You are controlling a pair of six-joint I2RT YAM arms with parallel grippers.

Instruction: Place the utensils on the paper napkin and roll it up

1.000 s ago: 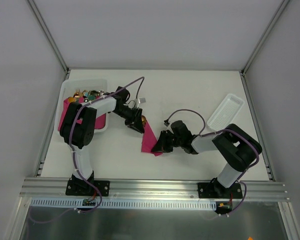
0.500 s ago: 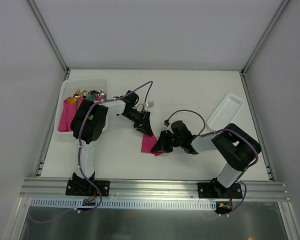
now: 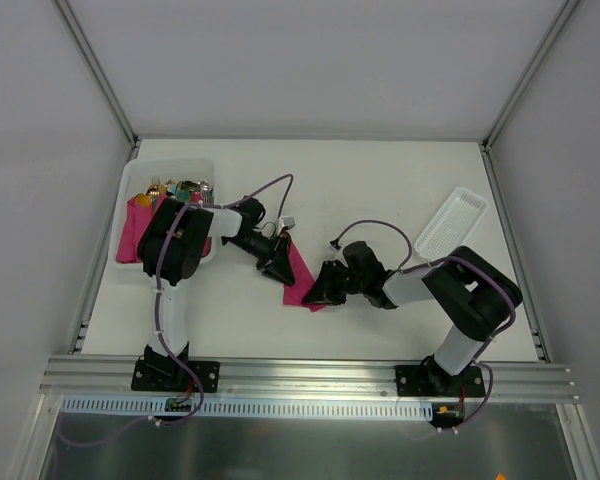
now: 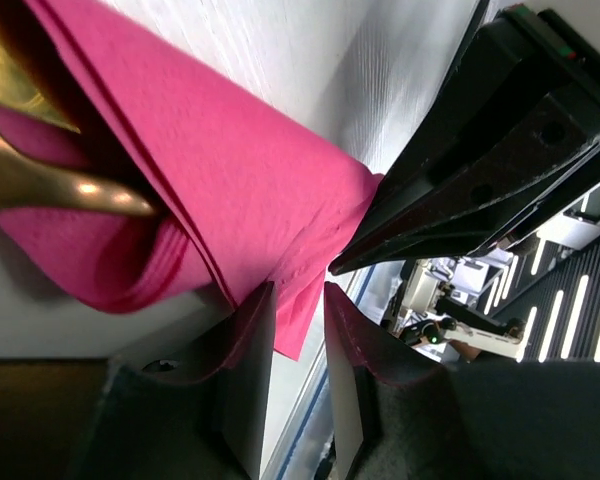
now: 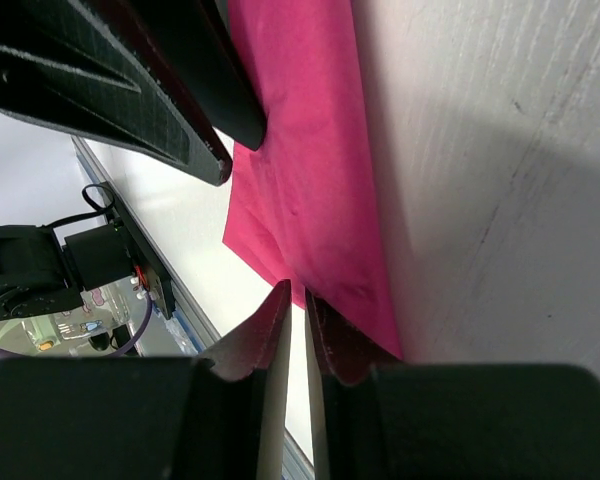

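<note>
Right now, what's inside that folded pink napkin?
A gold utensil pokes into the fold of the napkin. The paper covers the rest of it, so whether more pieces lie inside cannot be seen.

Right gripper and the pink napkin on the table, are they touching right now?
Touching. The right wrist view shows the right gripper nearly closed, with the lower edge of the paper napkin running in between its fingertips and lying against them.

Fixed view from above and behind; two close, opposed wrist views, both on the paper napkin (image 4: 230,170)
</note>
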